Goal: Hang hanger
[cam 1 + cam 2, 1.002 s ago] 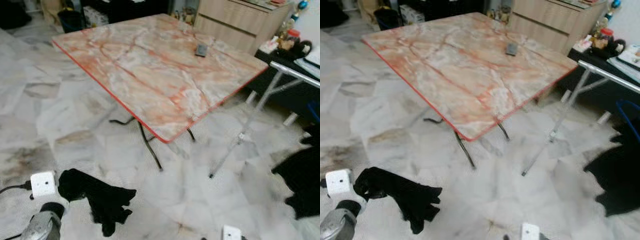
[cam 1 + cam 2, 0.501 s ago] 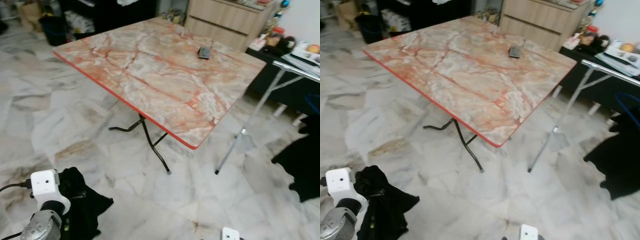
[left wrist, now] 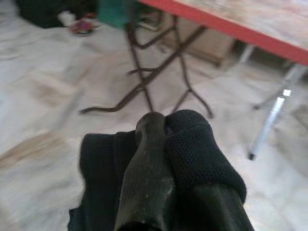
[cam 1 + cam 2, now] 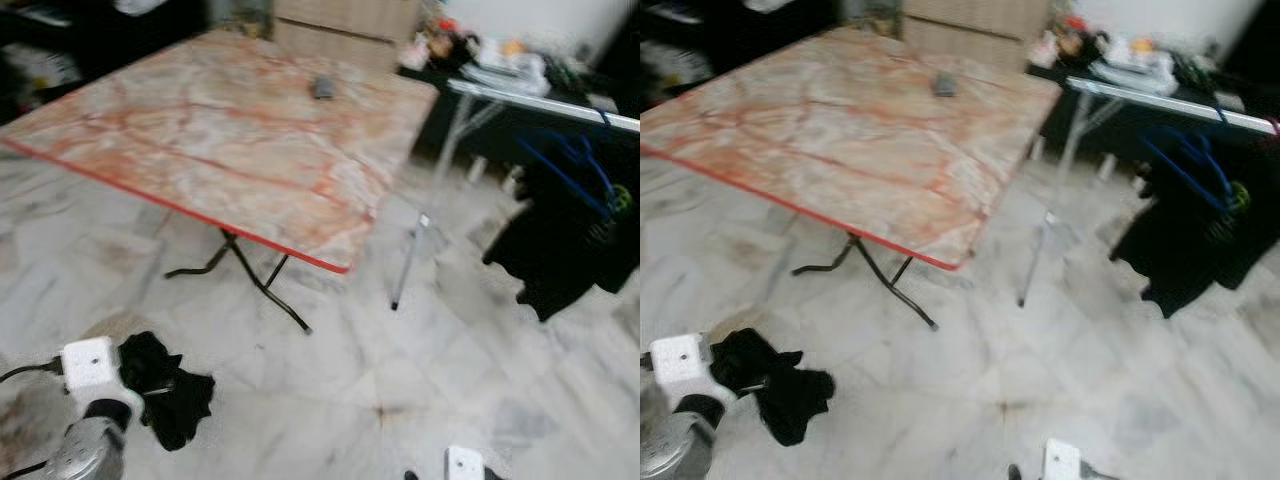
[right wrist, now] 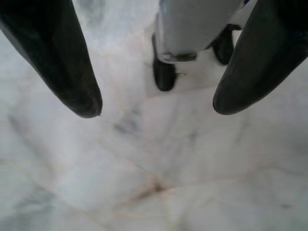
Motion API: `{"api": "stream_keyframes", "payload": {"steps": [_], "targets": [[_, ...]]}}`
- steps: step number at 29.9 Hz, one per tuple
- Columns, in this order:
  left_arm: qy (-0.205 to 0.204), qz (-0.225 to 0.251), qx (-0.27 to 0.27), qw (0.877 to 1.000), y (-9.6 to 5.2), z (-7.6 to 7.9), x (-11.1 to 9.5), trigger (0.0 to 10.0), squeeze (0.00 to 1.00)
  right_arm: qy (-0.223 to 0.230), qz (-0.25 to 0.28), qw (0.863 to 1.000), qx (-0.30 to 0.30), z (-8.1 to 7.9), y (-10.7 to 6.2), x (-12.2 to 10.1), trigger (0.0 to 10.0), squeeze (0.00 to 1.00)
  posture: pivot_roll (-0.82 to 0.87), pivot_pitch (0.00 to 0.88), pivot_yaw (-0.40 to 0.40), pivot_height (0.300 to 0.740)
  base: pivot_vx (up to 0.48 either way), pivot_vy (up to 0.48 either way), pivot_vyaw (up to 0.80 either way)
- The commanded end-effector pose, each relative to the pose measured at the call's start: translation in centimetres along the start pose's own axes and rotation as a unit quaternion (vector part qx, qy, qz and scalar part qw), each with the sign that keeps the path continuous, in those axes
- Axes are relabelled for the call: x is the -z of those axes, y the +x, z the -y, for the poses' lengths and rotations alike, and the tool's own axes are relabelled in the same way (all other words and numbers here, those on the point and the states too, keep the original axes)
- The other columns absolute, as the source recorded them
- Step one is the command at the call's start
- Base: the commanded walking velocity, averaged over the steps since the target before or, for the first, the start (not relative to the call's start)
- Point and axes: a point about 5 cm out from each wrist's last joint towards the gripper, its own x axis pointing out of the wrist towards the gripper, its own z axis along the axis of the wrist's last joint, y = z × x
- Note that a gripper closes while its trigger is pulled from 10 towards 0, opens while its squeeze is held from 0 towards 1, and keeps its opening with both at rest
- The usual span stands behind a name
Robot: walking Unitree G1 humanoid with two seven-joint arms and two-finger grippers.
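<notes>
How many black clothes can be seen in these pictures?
2: one black cloth is held by the left gripper low over the floor; another black cloth hangs at the right, under a blue hanger. More may be hidden.

Table (image 4: 200,130) — pink-and-cream marble pattern, red edge, black legs. Floor (image 4: 400,360) — pale grey-white marbled tiles. Near left, black cloth (image 4: 170,385); far right, blue hanger (image 4: 570,165) over black garment (image 4: 560,245). Rack (image 4: 530,100) — silver.

Open marble floor (image 4: 400,400) ahead — folding table (image 4: 220,130) blocks left, clothes rack (image 4: 540,100) with black garment (image 4: 560,250) right.
</notes>
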Motion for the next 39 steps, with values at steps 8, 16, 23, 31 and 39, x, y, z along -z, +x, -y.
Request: {"api": "stream_keyframes", "payload": {"steps": [8, 16, 23, 31, 39], "targets": [[0.001, 0.001, -0.003, 1.000, -0.20, -0.24, -0.10, 10.0, 0.00, 0.003, -0.008, 1.000, 0.000, -0.24, -0.04, 0.41, 10.0, 0.00, 0.03, 0.137, -0.032, 0.740, 0.000, 0.000, -0.74], [-0.001, 0.001, -0.002, 1.000, -0.18, -0.13, -0.15, 10.0, 0.00, 0.004, -0.006, 1.000, 0.002, -0.20, -0.04, 0.39, 10.0, 0.00, 0.03, 0.136, -0.032, 0.740, 0.000, 0.000, -0.74], [-0.002, 0.001, -0.001, 1.000, -0.15, -0.12, -0.15, 10.0, 0.00, 0.005, 0.008, 1.000, 0.003, -0.22, -0.06, 0.18, 10.0, 0.00, 0.03, 0.136, -0.032, 0.740, 0.000, 0.000, -0.21], [-0.002, 0.002, -0.001, 1.000, -0.12, -0.11, -0.22, 10.0, 0.00, 0.007, 0.009, 1.000, 0.005, -0.23, -0.06, 0.19, 10.0, 0.00, 0.03, 0.135, -0.031, 0.740, 0.000, 0.000, 0.00], [-0.002, 0.003, -0.001, 1.000, -0.10, -0.13, -0.25, 10.0, 0.00, 0.007, 0.009, 1.000, 0.005, -0.22, -0.06, 0.20, 10.0, 0.00, 0.03, 0.134, -0.031, 0.740, 0.000, 0.335, 0.00]]}}
